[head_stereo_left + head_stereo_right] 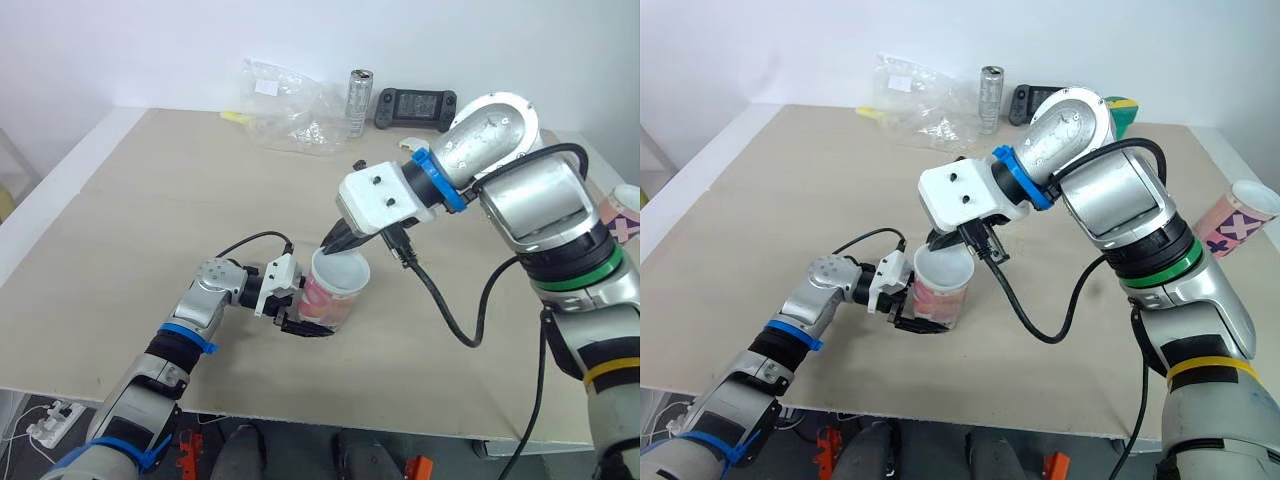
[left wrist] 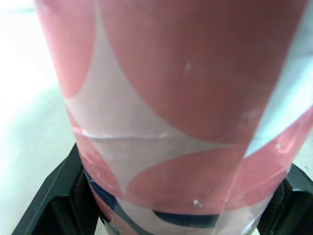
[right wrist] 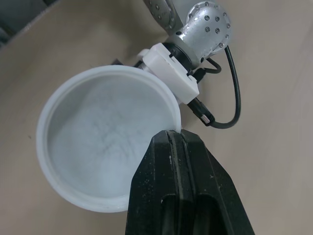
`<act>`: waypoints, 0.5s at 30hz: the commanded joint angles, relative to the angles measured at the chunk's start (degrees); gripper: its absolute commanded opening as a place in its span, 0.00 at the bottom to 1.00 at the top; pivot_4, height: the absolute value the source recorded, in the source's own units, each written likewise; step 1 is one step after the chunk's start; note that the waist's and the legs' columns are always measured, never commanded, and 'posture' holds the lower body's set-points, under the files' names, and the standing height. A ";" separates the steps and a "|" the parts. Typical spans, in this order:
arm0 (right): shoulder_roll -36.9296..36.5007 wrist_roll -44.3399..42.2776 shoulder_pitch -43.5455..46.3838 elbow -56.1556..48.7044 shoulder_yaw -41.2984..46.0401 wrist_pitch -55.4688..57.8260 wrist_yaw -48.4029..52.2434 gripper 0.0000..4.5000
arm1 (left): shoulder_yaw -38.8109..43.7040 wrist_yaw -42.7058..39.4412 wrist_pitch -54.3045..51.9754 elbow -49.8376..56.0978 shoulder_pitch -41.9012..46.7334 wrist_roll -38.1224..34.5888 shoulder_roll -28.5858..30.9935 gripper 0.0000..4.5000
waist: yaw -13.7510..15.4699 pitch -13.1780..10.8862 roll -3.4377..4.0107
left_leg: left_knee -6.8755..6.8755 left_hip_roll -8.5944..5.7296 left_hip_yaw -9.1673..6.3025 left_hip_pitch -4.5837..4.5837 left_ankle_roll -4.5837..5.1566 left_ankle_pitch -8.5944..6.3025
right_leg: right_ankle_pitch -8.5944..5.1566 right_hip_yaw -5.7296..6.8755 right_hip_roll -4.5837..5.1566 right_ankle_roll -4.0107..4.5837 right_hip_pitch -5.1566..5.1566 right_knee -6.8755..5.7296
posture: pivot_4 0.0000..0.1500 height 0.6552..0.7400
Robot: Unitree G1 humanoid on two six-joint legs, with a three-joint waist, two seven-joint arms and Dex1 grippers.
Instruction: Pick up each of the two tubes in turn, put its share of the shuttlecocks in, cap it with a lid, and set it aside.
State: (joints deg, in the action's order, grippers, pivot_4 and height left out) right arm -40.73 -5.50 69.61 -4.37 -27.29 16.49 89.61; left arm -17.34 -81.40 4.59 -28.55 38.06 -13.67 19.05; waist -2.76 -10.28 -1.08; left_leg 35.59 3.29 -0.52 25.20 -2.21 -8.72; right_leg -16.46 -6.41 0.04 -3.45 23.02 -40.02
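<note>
On a pale tan surface [image 1: 150, 220], 2 robot arms meet just below the centre of the frame. The left gripper [image 1: 308, 328], reaching in from the lower left, is clenched around the lower part of a tube [image 1: 330, 300] patterned in pink, white and dark blue. The tube stands nearly upright, tilted slightly. In the left wrist view its wall sits between the 2 black fingers [image 2: 49, 196], which press against it on both sides. A white round lid [image 1: 340, 268] sits at the tube's open top, with its hollow side facing up. The right gripper [image 3: 176, 139] comes in from the upper right, its 2 fingers pinched together on the lid's rim at the back left. Whether the lid is pressed fully home cannot be told. A second tube [image 1: 1240, 220], pink with dark crosses, stands at the right edge, well apart. Along the top edge lie a crumpled clear plastic bag [image 1: 290, 105], a silver can [image 1: 359, 102] and a dark game controller [image 1: 415, 107].
</note>
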 commanded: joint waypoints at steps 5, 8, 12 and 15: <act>2.18 3.42 -1.26 1.04 -1.44 -2.24 0.25 0.51 | -0.10 1.32 -1.55 -1.91 -1.78 2.78 1.67 0.80 | 0.00 0.10 -0.14 | 0.01 0.01 0.01 -0.03 0.00 0.00 | 0.02 0.00 0.01 0.03 -0.02 0.00 | 1.00 0.99; 2.93 3.62 -1.13 0.85 -0.90 -1.13 -0.04 0.76 | -0.10 1.30 -1.51 -1.87 -1.87 2.75 1.68 0.80 | 0.00 0.14 -0.14 | 0.00 0.02 0.00 -0.05 0.00 0.00 | 0.02 0.01 0.01 0.04 -0.03 0.00 | 1.00 0.99; 4.17 2.33 1.27 3.42 2.00 2.17 -0.49 0.76 | -0.07 1.22 -1.46 -1.94 -1.88 2.78 1.64 0.80 | -0.01 0.17 -0.14 | -0.01 0.03 0.00 -0.06 0.00 0.00 | 0.02 0.01 0.00 0.06 -0.03 0.00 | 1.00 0.99; 4.00 -4.88 5.23 6.20 8.16 8.79 1.53 0.76 | -0.04 1.02 -1.32 -2.10 -1.83 2.95 1.49 0.80 | -0.02 0.13 -0.15 | -0.01 0.06 0.03 -0.06 0.00 0.01 | 0.05 0.01 0.00 0.23 0.03 0.00 | 1.00 0.99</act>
State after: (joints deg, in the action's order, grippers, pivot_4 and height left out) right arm -36.10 -6.20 71.16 1.58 -24.35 22.05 89.24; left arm -16.46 -81.24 4.48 -28.62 37.42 -13.71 19.33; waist -2.78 -10.15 -1.23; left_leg 35.58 3.35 -0.50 25.18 -2.20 -8.68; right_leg -16.42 -6.40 0.04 -3.21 23.07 -40.02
